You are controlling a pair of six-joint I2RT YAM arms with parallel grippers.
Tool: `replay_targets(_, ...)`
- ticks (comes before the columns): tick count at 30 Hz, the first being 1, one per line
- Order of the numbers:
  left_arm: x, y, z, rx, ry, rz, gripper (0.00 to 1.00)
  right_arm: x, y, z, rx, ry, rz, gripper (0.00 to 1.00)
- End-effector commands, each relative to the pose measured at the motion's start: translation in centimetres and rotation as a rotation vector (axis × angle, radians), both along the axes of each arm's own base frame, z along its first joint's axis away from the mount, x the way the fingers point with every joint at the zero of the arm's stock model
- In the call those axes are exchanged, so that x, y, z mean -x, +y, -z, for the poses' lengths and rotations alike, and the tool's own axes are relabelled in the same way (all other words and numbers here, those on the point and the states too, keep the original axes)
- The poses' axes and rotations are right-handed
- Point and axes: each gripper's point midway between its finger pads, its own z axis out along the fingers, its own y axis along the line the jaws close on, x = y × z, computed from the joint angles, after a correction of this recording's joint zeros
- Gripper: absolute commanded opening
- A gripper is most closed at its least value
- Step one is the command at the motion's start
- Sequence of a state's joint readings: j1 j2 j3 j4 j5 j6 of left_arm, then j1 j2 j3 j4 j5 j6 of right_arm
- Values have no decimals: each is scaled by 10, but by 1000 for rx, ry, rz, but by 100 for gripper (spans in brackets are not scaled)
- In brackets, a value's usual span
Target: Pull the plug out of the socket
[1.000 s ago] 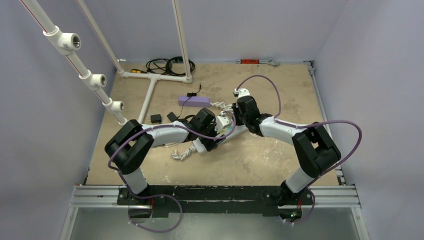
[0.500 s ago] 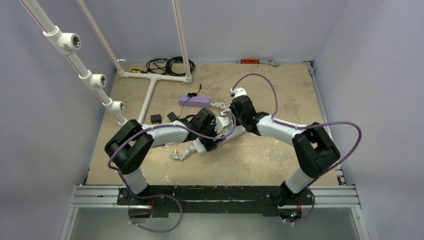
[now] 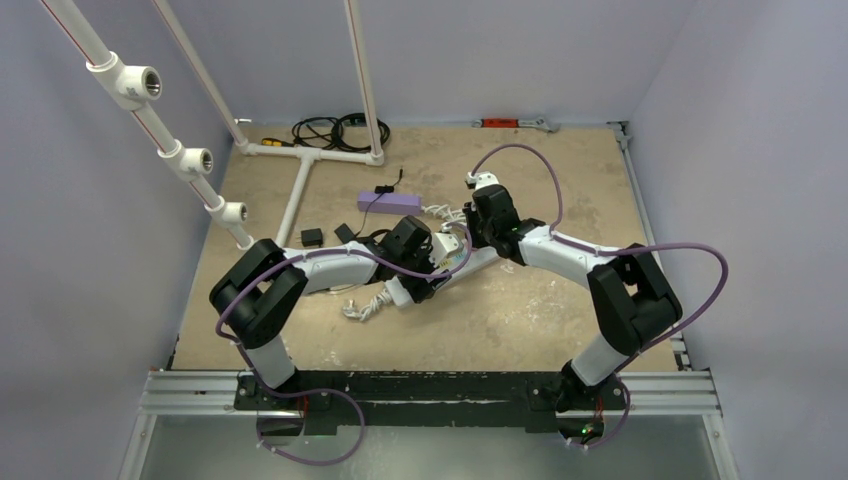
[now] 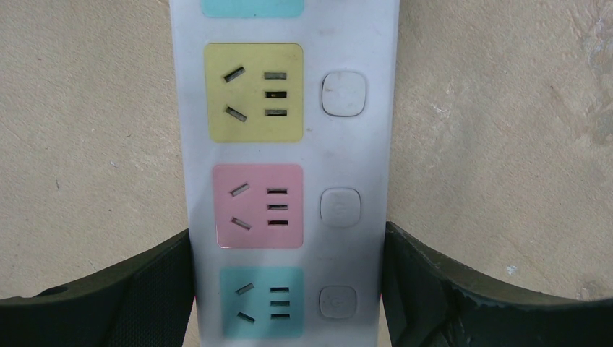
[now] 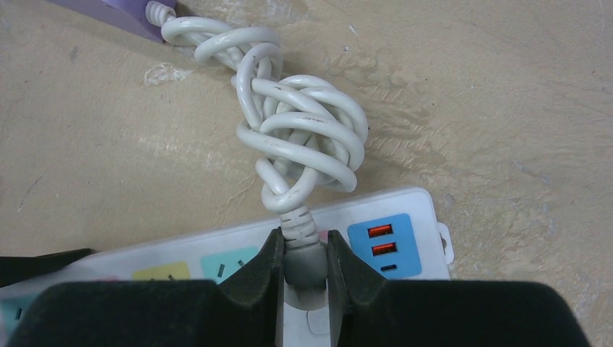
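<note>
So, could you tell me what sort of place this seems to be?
Probably a lab robot test cell: plain lilac walls enclose a sandy beige table, the arms are bolted to an aluminium rail, and a white plastic pipe frame stands beyond the long white power strip and its grey plug.

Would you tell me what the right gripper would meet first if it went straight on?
The right gripper, shut on the plug, would probably drive into the socket strip just beneath its tips; the knotted cord lies beyond. Depth is unclear.
</note>
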State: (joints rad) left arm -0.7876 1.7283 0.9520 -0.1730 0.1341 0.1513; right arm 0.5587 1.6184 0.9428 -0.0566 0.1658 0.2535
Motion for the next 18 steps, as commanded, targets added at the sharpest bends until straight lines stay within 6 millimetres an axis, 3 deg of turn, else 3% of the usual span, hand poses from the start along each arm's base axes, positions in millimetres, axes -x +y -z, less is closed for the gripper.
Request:
replay_targets(1,-3,8,5,-27,22,-46,0,-10,7,-15,-30,-38,4,0)
replay_targets(18,-3,5,3,-15,28,-45,0,-9,-1,-55,-84,-99,53,0)
